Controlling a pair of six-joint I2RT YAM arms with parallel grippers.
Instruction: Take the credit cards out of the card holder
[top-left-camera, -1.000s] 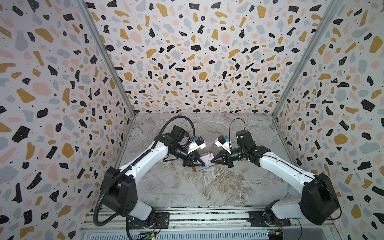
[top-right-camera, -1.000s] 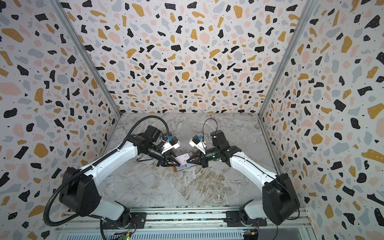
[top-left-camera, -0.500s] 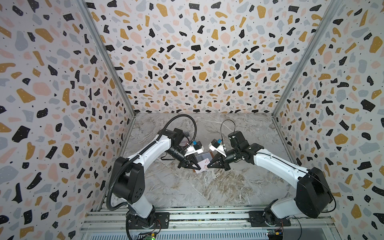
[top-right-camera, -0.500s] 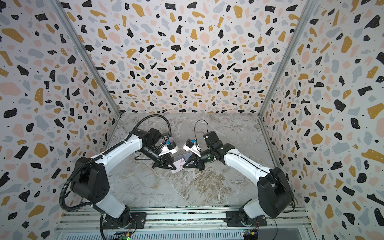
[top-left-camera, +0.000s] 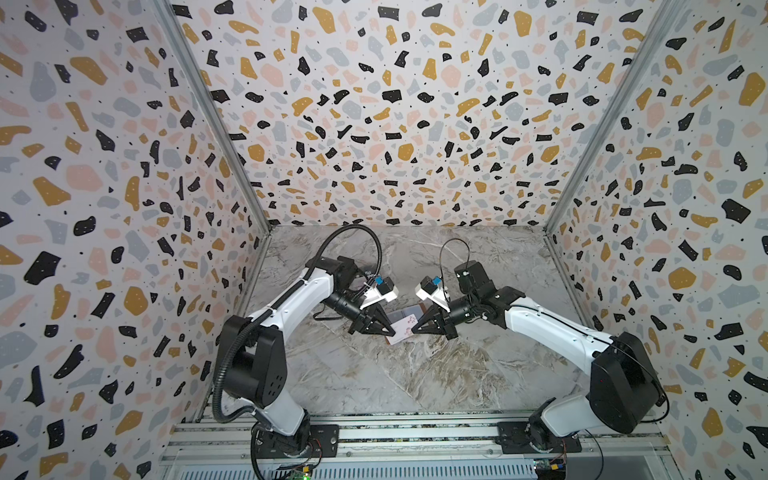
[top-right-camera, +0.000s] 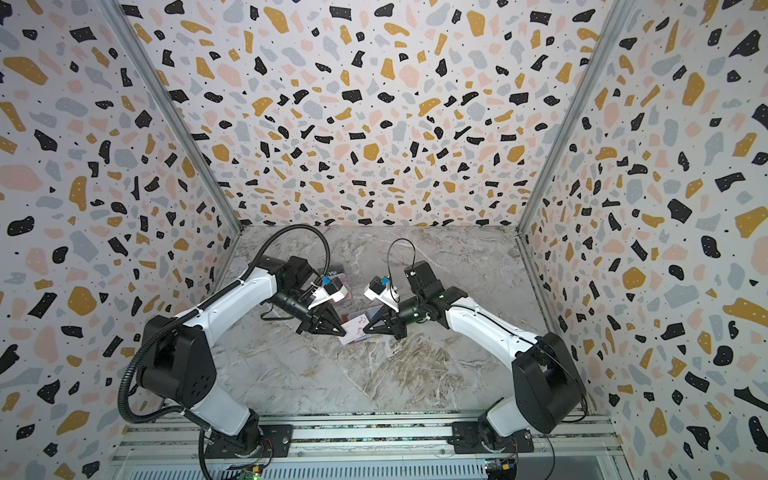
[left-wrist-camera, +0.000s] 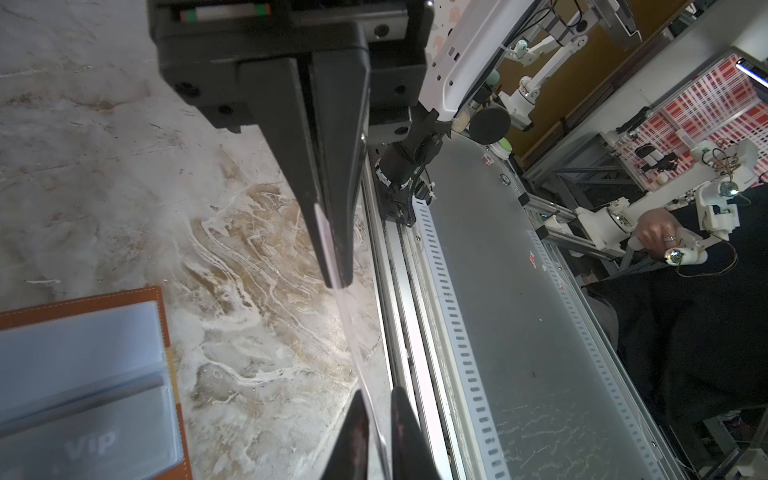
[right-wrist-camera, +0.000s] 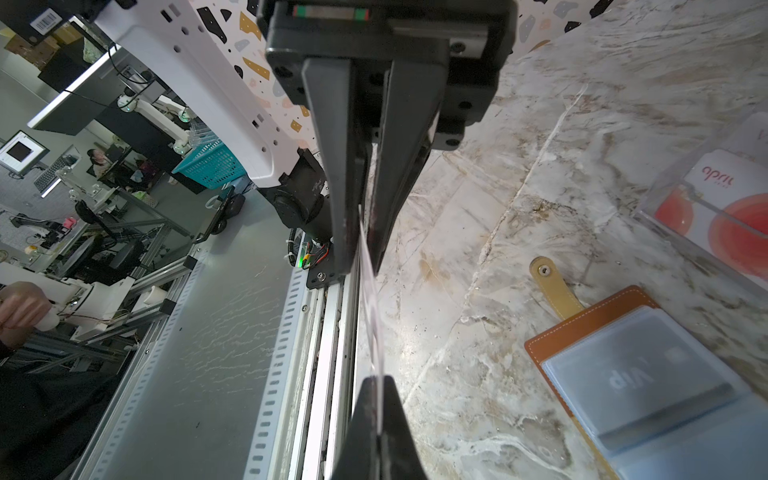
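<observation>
2 hands on 1 card, holder lying open right by them

A clear case (top-right-camera: 336, 277) sits on the desk (top-left-camera: 374, 374) behind the left hand (top-left-camera: 390, 332), with a white red-circle card (right-wrist-camera: 731, 195) inside. That hand has its fingers pressed together on 1 end of a white card (top-left-camera: 400, 333) with pinkish marks. The card runs tip to tip between the 2 hands and shows edge-on in both wrist views. The tan card holder (left-wrist-camera: 75, 357) lies flat and open on the marbled desk, just behind the held card, clear sleeves facing up. A grey Vip card (left-wrist-camera: 93, 440) is tucked in 1 sleeve. Over on the right, the right hand (top-left-camera: 414, 330) is pinching the card's other end, fingers closed tight on it.
</observation>
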